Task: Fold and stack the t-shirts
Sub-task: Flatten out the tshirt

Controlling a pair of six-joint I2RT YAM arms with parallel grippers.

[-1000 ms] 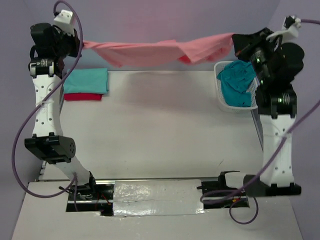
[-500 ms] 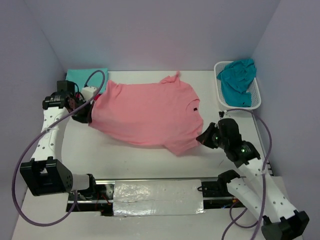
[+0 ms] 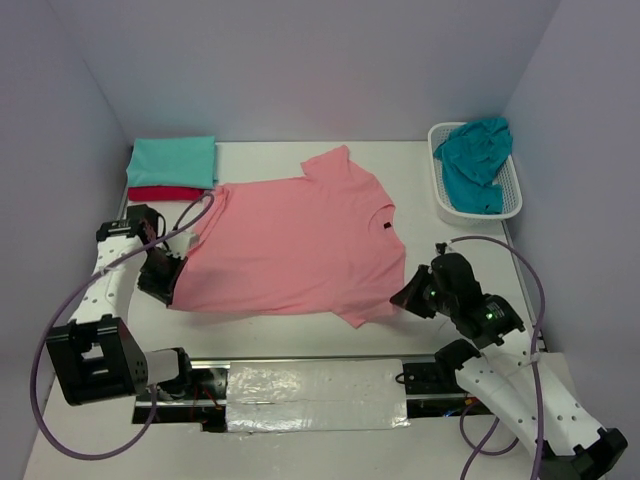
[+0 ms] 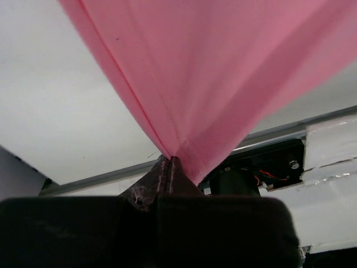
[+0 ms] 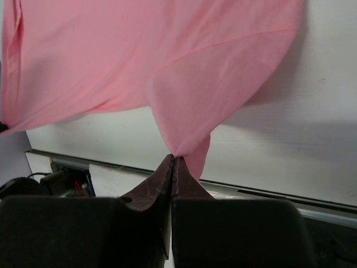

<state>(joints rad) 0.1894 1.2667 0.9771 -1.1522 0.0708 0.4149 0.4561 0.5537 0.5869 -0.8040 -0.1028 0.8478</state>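
Left jaws: closed, pinching the hem corner of the salmon pink t-shirt (image 3: 290, 245). In the left wrist view the cloth (image 4: 223, 72) fans out straight from the tips, with a stitched hem line running into the pinch.

Right jaws: closed, pinching the tip of the near sleeve. In the right wrist view the sleeve (image 5: 212, 95) narrows to a point at the tips and a short tail hangs just beside them.

The pink shirt is spread open on the desk (image 3: 300, 320) between the two sets of jaws. Hem is toward the left jaws, collar toward the right jaws. The far sleeve lies flat, well beyond both. Body looks mostly flat; the two held corners are pulled out toward the jaws.

Beyond the left jaws, far-left corner: light mint-teal t-shirt (image 3: 172, 160), folded, sitting on top of the folded crimson red t-shirt (image 3: 160, 193). Only the red one's near edge shows.

Beyond the right jaws, far-right: white basket (image 3: 515, 195) with the teal-blue t-shirt (image 3: 475, 160) crumpled inside, unfolded, part of it draped over the far rim.
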